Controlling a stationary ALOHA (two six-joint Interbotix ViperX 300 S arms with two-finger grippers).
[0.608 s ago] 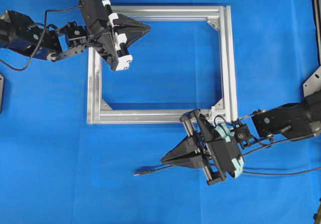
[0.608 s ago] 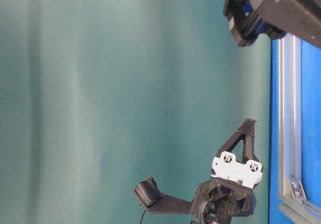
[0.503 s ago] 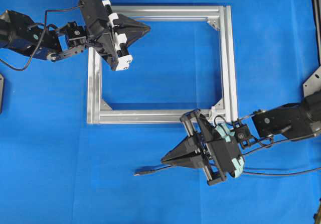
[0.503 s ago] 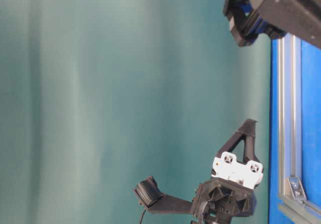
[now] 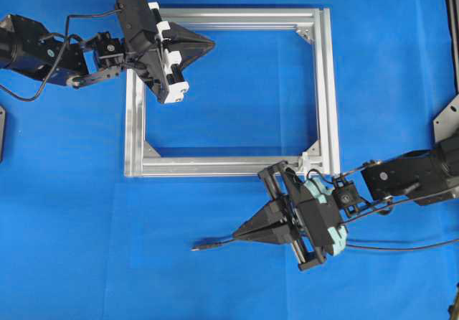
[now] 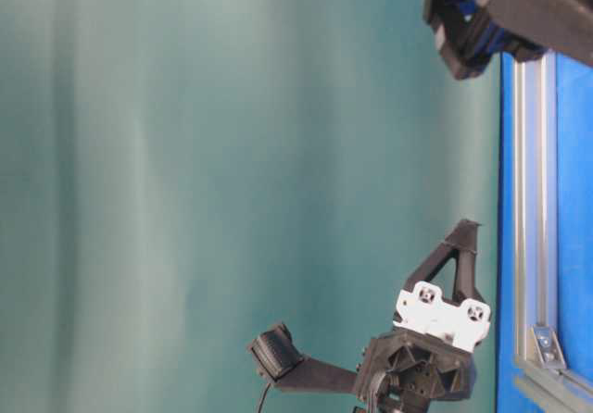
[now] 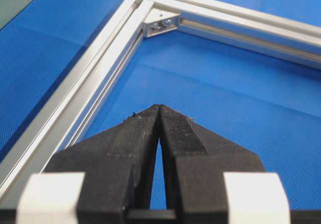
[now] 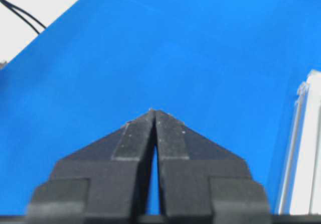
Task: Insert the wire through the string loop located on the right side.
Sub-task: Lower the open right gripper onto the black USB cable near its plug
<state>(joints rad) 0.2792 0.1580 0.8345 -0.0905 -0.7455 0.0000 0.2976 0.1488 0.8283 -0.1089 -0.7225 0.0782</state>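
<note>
Overhead: left gripper (image 5: 209, 43) sits over the aluminium frame (image 5: 326, 83) near its corner at 10 o'clock, fingertips pointing toward 3 o'clock, over the blue cover just inside the top bar; jaws pressed together, nothing between them; left wrist view confirms this, fingers (image 7: 145, 133) meeting at the tip with only a thin slit behind, and it shows a corner bracket (image 7: 161, 23) at 12 o'clock ahead of the tips, detail too small to make out from above.

Wire (image 5: 215, 245) lies on the blue table cover (image 5: 72, 227) at 6 o'clock of the frame, outside it; plug tip at its left end, the thin cable running toward 3 o'clock under the right gripper (image 5: 237, 237) and out to the right edge; gripper tips point toward 9 o'clock, just right of the plug end.

Right wrist view: fingers (image 8: 133, 133) closed tip to tip, no wire visible between them; whether they touch the wire I cannot tell; frame edge at 3 o'clock.

String loop: a small pale mark at the frame's 5 o'clock corner, too small to confirm.

Table-level view: left gripper (image 6: 463, 232) held above the table.
</note>
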